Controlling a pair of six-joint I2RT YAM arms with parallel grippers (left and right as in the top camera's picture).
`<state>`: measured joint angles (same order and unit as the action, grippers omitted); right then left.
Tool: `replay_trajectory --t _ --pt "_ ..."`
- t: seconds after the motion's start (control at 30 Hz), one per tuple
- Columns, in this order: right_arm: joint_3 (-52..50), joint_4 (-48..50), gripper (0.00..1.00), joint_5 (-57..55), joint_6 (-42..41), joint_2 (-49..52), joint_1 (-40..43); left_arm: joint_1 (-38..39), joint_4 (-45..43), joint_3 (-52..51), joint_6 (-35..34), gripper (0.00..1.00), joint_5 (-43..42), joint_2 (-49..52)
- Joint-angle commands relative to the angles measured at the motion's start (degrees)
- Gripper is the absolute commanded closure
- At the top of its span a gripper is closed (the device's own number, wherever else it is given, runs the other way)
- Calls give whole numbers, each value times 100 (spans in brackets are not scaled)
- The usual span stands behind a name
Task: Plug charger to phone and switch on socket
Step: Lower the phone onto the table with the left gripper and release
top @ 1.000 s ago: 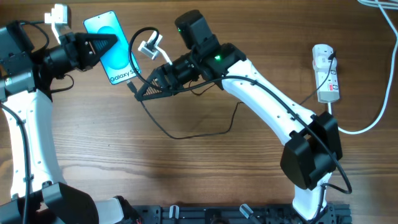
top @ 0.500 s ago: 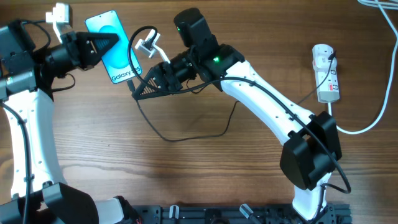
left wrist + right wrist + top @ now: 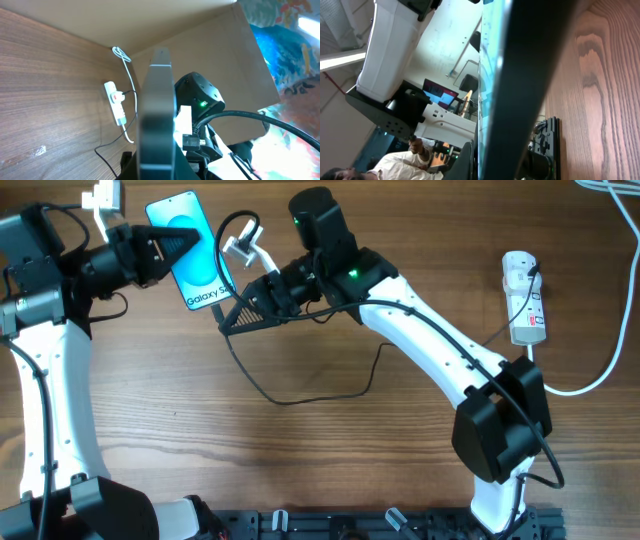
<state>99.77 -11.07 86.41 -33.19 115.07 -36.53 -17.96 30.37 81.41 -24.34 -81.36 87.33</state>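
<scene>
Since a second ago, the left gripper (image 3: 180, 243) and the phone (image 3: 205, 272) it holds have drifted slightly toward the far edge and to the right in the overhead view. The right gripper (image 3: 228, 326) has followed and sits at the phone's lower end.

The left gripper's fingers are clamped shut across the phone, whose teal screen faces up. The right gripper's jaws are closed, with the thin dark charger (image 3: 290, 401) trailing out from its tip. The plug tip itself is hidden, so I cannot tell whether it has reached the phone.

Counted: two arms, two grippers, one phone, one charger cable, one socket (image 3: 525, 300) and one thick white cord (image 3: 600, 375).

The socket lies flat near the right edge, well apart from the phone. A dark lead enters its upper end, and the white cord curves away from its lower end toward the right edge.

The phone sits near the far left corner of the wooden table (image 3: 300, 470). The charger loops loosely across the middle. Bare wood stretches from that loop to the near edge.
</scene>
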Motion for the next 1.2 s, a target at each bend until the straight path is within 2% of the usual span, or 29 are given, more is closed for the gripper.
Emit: replay_trajectory --t 0.0,0.27,0.33,0.37,0.4,0.5,0.57,0.6,0.7,0.73,0.83,0.97,1.17 --pt "210 227 96 -717 42 -42 382 236 208 -83 157 96 -597 -33" --pt "210 232 95 -861 136 -42 382 234 348 -83 160 96 -662 -33" --pt "210 -94 85 -839 444 -42 382 229 350 -83 160 96 -503 -33" --pt "210 -479 75 -844 824 -42 382 229 348 -83 162 96 -393 -33" --pt "210 -778 70 -844 1073 -42 382 232 350 -83 162 96 -330 -33" --pt "210 -1578 64 -846 1714 -42 385 232 354 -83 181 96 70 -31" --pt "210 -1593 60 -881 1816 -42 391 232 632 -83 699 96 356 -31" --pt "210 -1600 59 -977 1818 -42 404 243 1008 -83 981 96 763 -31" --pt "210 -2002 53 -2175 1930 -42 533 442 2352 -107 1982 96 2487 42" --pt "210 -2398 47 -3193 1980 -42 575 599 2588 -192 2315 96 2695 105" --pt "210 -3053 42 -4669 2031 -42 584 1110 2562 -398 2398 96 3569 592" --pt "210 -3364 41 -5243 2164 -42 629 1423 2232 -398 2411 96 3840 1537" --pt "210 -3679 40 -5845 2159 -42 737 1432 1445 -398 2411 96 3864 2789"
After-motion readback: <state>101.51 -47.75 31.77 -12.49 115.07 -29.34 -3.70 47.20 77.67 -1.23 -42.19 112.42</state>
